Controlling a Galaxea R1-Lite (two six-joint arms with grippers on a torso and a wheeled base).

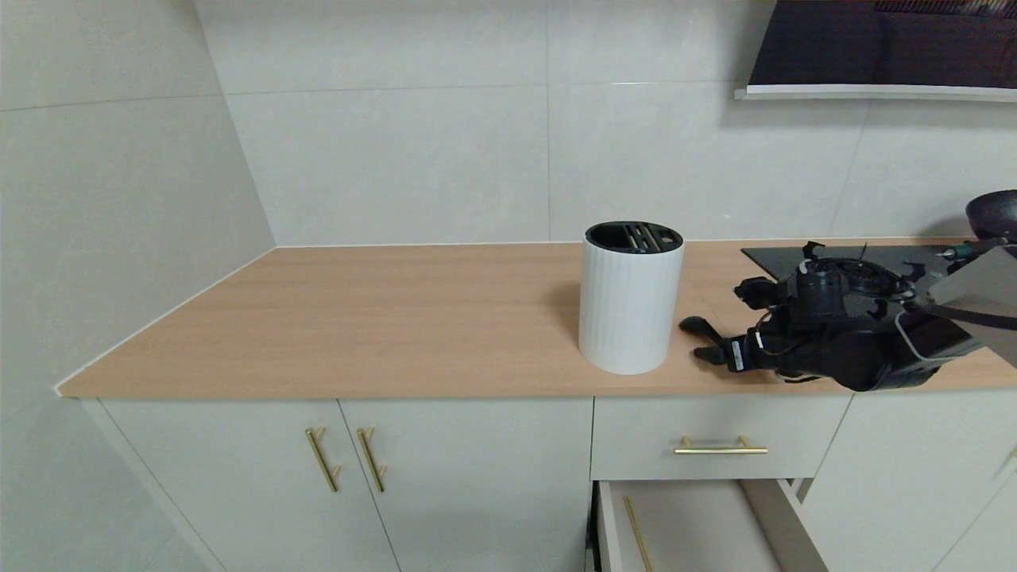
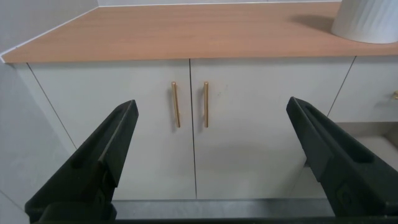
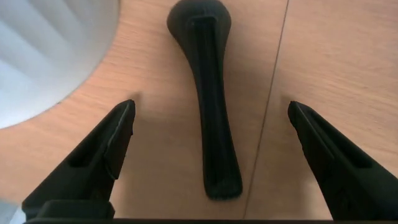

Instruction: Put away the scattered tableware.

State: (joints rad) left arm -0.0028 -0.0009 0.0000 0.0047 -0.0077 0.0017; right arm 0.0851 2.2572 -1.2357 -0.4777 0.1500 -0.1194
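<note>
A black utensil handle [image 3: 208,93] lies flat on the wooden countertop [image 1: 397,318], just right of a white ribbed utensil holder [image 1: 632,310] with a black slotted top. My right gripper [image 3: 210,109] is low over the counter and open, one finger on each side of the handle without touching it. In the head view the handle's rounded end [image 1: 694,323] pokes out ahead of the right gripper [image 1: 725,327]. The left gripper [image 2: 211,109] is open and holds nothing, down in front of the cabinet doors [image 2: 189,124]. The holder's base [image 2: 370,22] stands on the counter above.
A black hob [image 1: 794,256] with a dark pan [image 1: 993,213] sits at the back right, under a range hood [image 1: 874,48]. Below the counter, a lower drawer [image 1: 691,524] stands pulled open. Tiled walls close off the back and left.
</note>
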